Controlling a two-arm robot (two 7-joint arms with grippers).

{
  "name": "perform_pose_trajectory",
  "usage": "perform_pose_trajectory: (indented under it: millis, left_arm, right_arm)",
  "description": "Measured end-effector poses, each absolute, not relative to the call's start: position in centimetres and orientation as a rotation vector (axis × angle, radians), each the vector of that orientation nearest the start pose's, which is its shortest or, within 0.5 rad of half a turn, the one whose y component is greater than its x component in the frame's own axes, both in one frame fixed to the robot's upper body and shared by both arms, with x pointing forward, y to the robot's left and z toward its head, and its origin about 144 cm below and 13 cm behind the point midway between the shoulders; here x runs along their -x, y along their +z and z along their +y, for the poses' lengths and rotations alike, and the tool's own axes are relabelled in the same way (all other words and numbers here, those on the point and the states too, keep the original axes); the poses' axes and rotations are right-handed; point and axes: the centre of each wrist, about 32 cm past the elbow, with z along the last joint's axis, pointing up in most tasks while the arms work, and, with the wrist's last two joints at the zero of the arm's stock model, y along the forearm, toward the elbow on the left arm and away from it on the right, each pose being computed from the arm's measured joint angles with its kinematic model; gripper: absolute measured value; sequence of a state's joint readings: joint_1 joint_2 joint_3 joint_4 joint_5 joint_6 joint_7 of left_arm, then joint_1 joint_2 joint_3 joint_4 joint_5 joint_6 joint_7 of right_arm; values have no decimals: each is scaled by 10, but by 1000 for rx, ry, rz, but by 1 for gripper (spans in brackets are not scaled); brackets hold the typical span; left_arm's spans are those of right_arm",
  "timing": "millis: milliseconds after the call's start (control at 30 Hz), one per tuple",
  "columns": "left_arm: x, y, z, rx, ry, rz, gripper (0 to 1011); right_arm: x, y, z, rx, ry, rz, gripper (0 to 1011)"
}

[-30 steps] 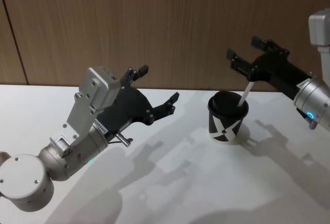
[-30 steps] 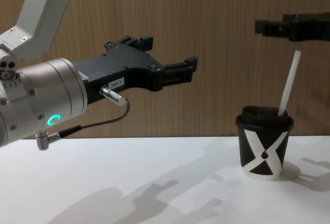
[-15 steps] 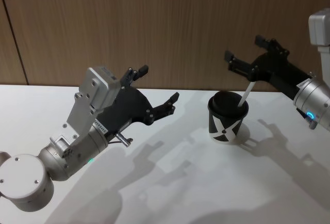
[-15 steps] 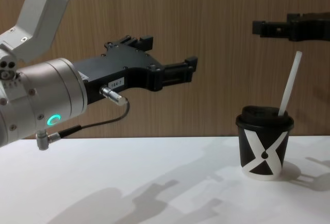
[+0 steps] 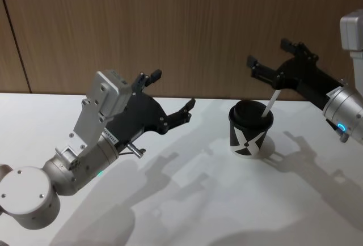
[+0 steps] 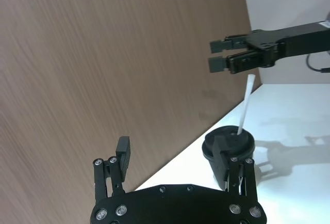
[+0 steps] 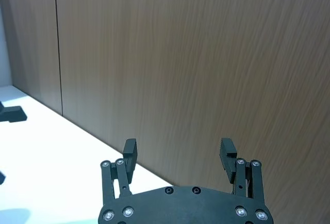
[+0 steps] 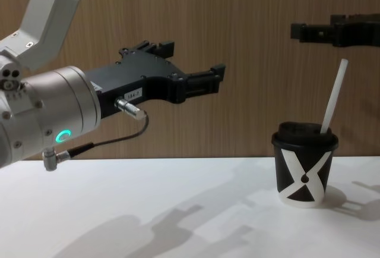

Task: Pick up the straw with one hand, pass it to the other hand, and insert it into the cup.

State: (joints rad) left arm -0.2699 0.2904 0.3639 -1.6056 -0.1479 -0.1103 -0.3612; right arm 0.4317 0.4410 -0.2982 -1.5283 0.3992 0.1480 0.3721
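Both grippers are hanging open and empty: the right gripper (image 5: 271, 68) is holding roughly still just above the straw (image 5: 270, 104), which is leaning untouched in the cup (image 5: 250, 128), so the insertion looks finished. Meanwhile the left gripper (image 5: 171, 94) is drifting slightly while hovering well apart, above the table (image 5: 187, 200). How deep the straw reaches is hidden by the lid (image 8: 304, 132).

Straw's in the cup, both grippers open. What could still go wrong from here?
1. The straw leans in the lid, with the open right gripper just above its tip; a low retreat could catch it and tip the cup.
2. The left gripper hangs open above the table; sweeping toward the cup might knock it.
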Motion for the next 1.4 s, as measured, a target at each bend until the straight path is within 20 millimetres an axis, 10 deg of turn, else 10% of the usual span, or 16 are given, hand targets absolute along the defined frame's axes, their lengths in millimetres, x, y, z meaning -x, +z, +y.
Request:
perform_pose_trajectory:
  millis: [1400]
  left_arm:
    - [-567,1250,187,25,739,-419,1001]
  right_arm:
    - [-514,1259,-273,-37,-920,-247,1001]
